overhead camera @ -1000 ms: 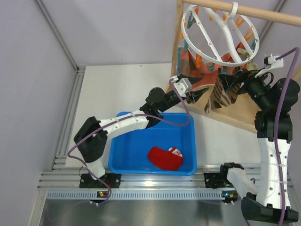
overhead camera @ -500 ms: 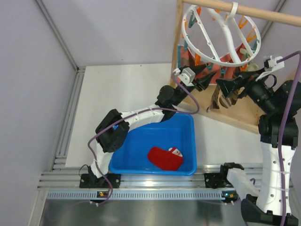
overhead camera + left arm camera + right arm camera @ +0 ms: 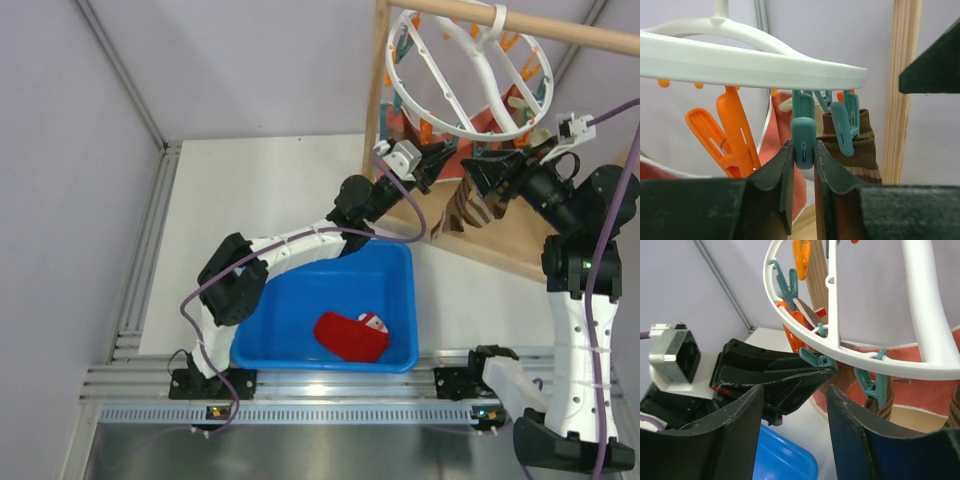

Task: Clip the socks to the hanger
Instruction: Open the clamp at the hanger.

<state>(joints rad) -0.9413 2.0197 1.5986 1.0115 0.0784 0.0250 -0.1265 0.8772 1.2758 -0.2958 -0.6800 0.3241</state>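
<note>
Wooden stand [image 3: 378, 100] carries the white hanger [image 3: 765, 65], hooked over its top bar. Blue bin [image 3: 290, 340] sits on the table below, with the red sock [image 3: 350, 336] lying in it right of centre. Brown sock [image 3: 860, 150] hangs at the hanger rim, clipped by the sock pin [image 3: 846, 127]. Left gripper [image 3: 803, 150] is up at the rim, jaws narrow, pinching the teal pin [image 3: 803, 137] just beside the brown sock. Right gripper [image 3: 795, 390] faces it close by, jaws wide, holding nothing.
</note>
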